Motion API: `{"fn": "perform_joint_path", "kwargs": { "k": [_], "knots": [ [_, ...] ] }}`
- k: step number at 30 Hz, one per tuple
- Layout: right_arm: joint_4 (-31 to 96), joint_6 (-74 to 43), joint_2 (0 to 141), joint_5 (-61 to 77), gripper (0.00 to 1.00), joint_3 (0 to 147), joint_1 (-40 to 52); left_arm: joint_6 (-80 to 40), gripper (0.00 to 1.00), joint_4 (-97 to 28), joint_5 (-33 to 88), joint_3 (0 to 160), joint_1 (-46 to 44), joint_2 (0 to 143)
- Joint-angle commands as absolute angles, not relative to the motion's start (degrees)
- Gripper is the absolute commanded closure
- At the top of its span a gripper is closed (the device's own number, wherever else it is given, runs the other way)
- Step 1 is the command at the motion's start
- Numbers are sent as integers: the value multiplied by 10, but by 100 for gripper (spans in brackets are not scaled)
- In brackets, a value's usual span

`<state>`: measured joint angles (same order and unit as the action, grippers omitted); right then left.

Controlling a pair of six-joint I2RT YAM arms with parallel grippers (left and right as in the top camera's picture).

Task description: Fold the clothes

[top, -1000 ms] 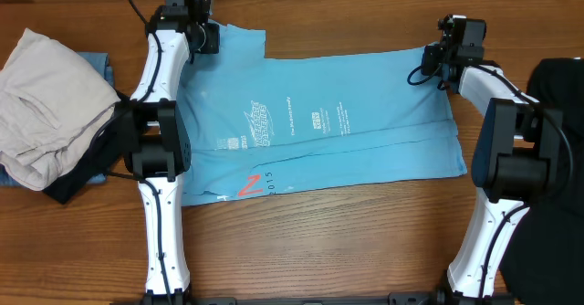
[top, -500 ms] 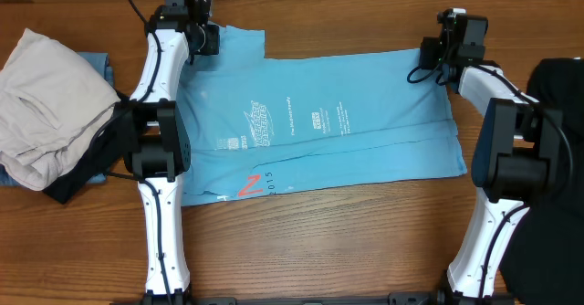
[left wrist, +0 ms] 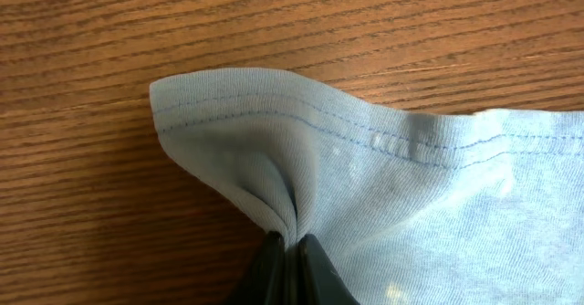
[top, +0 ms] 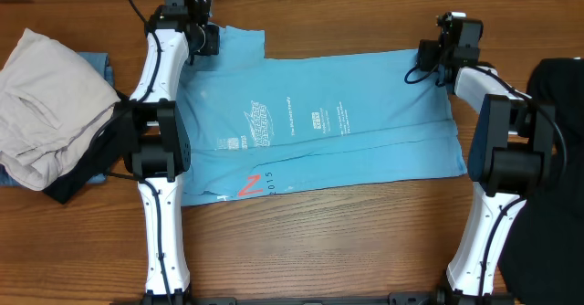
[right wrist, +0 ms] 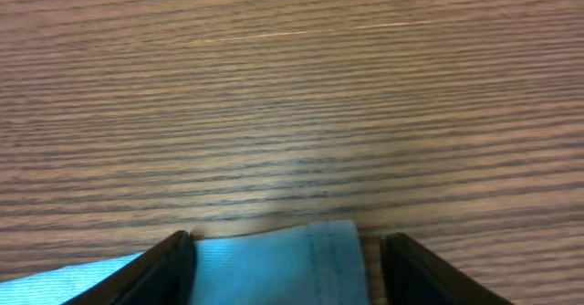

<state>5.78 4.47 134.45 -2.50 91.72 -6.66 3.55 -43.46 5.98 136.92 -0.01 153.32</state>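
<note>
A sky-blue T-shirt [top: 319,122] with white lettering and a red-orange mark lies spread across the table, folded lengthwise. My left gripper [top: 208,38] is at its far left corner, shut on a bunched pinch of the hem [left wrist: 274,159]; the two fingers [left wrist: 315,268] press together on the cloth. At the far right corner my right gripper [top: 429,54] stands open, its fingers [right wrist: 173,264] spread to either side of the shirt's corner [right wrist: 292,259], which lies flat on the wood between them.
A heap of other clothes, off-white [top: 50,104] over blue and black pieces, sits at the table's left edge. A black garment [top: 558,95] lies at the right edge. Bare wooden tabletop [top: 319,250] runs along the front.
My right gripper has opened and let go of the shirt's far right corner, and it has shifted slightly. The left gripper keeps its pinch in the same place.
</note>
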Motion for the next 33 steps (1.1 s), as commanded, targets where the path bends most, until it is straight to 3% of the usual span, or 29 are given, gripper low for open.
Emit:
{"fn": "perform_joint_path", "kwargs": {
  "k": [1, 2, 5, 8, 22, 33],
  "knots": [
    [70, 45, 1360, -51, 33, 927, -68, 37, 93, -447, 58, 1360, 0, 1532],
    [77, 45, 1360, -49, 39, 927, -68, 37, 93, -448, 58, 1360, 0, 1532],
    [90, 45, 1360, -38, 81, 927, -67, 37, 96, -447, 58, 1360, 0, 1532],
    [84, 45, 1360, -38, 96, 927, -67, 37, 96, -446, 58, 1360, 0, 1532],
    [177, 43, 1234, 32, 96, 927, -67, 19, 96, -555, 72, 1360, 0, 1412],
    [334, 44, 1159, 34, 96, 927, -90, 8, 96, -765, 71, 1360, 3, 1341]
  ]
}}
